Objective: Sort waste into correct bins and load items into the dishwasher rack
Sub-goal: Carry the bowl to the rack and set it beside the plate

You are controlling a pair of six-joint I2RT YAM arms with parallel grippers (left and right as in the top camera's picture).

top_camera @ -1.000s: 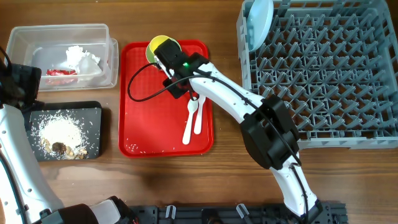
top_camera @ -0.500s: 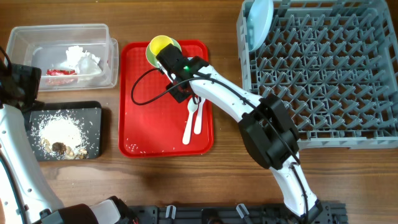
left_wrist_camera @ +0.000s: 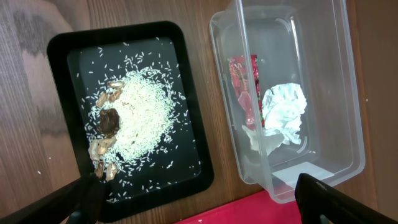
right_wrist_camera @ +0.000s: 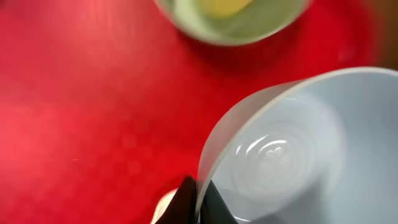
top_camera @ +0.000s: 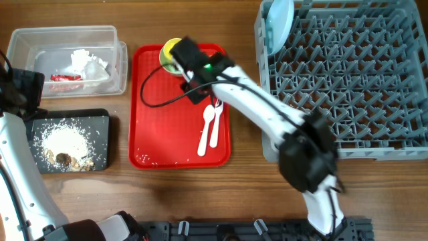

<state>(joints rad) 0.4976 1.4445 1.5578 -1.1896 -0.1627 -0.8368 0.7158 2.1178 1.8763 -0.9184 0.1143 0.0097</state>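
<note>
Overhead: right gripper [top_camera: 189, 59] over the red tray's [top_camera: 154, 140] far edge, beside yellow cup [top_camera: 170, 49].
Left wrist: left gripper [left_wrist_camera: 199, 199] spread wide, holding nothing.
Right wrist: jaws pinched on pale blue bowl's [right_wrist_camera: 292, 155] rim; blurred, perhaps tilted.
Bowl: glossy, smooth, stiff, light, slippery; hold at the rim.

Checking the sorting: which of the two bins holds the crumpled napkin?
The clear tub, with the napkin beside the red wrapper; the black tray holds only crumbs and brown scraps.
</note>
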